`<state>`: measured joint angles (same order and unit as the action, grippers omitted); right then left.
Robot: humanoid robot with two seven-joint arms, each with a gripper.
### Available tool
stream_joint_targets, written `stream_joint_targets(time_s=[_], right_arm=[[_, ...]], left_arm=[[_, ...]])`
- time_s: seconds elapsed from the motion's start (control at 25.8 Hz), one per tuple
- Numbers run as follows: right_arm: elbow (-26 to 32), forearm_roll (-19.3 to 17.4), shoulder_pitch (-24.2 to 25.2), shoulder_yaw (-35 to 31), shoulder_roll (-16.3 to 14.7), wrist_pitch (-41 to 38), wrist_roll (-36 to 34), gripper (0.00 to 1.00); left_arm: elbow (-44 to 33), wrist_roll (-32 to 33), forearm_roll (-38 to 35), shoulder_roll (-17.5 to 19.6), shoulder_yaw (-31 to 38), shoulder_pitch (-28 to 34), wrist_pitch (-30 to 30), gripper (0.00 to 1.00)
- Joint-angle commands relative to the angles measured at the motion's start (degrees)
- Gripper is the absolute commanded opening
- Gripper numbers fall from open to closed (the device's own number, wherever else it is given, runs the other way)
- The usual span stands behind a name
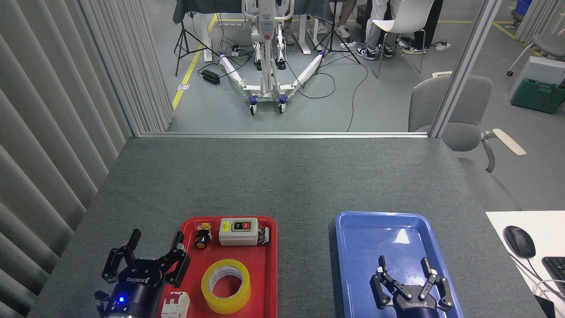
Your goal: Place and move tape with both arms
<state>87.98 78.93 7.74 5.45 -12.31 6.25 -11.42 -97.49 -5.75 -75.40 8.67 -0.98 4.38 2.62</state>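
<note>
The tape [226,285] lies flat on its side in the near half of the red tray [265,269], core hole facing up, not touched by either of my arms. My left fingers [155,251] are spread wide, hovering over the tray's left rim, just beside the roll and apart from it; a blue light shows on that wrist. My right fingers [405,265] are also spread, holding nothing, above the near part of the blue tray [353,247], well apart from the tape. In the red tray's far end sit a grey switch box [238,231] and a small black and yellow push button [203,236]; a white breaker-like part [175,304] lies at its near left corner. Both trays rest on the grey worktop [282,176], side by side. A black mouse [519,241] lies on a white surface at the right.
</note>
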Motion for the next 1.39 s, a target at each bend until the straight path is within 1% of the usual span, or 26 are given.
stream_joint_targets(time_s=[0.0, 0.15, 0.39, 0.77, 0.93, 1.01, 1.16, 1.24, 1.28, 1.36], right_arm=[[0.0, 0.08, -0.01, -0.01, 0.0, -0.19, -0.01, 1.0], [0.0, 0.17, -0.01, -0.01, 0.0, -0.19, -0.09, 1.0], [0.0, 0.17, -0.01, -0.01, 0.0, -0.19, -0.09, 1.0], [0.0, 0.17, -0.01, -0.01, 0.0, -0.19, -0.09, 1.0], [0.0, 0.17, -0.01, -0.01, -0.09, -0.19, -0.09, 1.0], [0.0, 0.17, -0.01, -0.01, -0.09, -0.19, -0.09, 1.0], [0.0, 0.17, -0.01, -0.01, 0.0, -0.19, -0.09, 1.0], [0.0, 0.17, -0.01, -0.01, 0.0, -0.19, -0.09, 1.0], [0.0, 0.17, -0.01, -0.01, 0.0, -0.19, -0.09, 1.0], [0.0, 0.17, -0.01, -0.01, 0.0, -0.19, -0.09, 1.0]], left_arm=[[-0.15, 0.04, 0.08, -0.14, 0.19, 0.02, 0.02, 1.0], [0.2, -1.46, 0.08, -0.05, 0.28, 0.02, -0.07, 1.0], [0.02, 0.48, 0.08, -0.23, 0.37, 0.02, -0.16, 1.0], [0.2, 0.48, 0.08, -0.4, 0.19, 0.02, -0.77, 1.0], [0.11, 0.48, 0.08, 0.56, -0.25, 0.02, -0.68, 1.0], [0.29, 0.48, 0.17, 0.47, -0.51, -0.25, -0.77, 1.0], [-0.07, 0.74, 0.52, 0.65, -0.86, -2.27, 2.48, 1.0], [-0.15, 2.58, 0.61, 0.65, -2.62, -2.36, 3.89, 1.0], [-0.33, 5.13, 0.61, 0.74, -3.5, -2.44, 4.15, 1.0], [-1.12, 13.3, 0.52, 0.74, -3.5, -2.79, 4.06, 1.0]])
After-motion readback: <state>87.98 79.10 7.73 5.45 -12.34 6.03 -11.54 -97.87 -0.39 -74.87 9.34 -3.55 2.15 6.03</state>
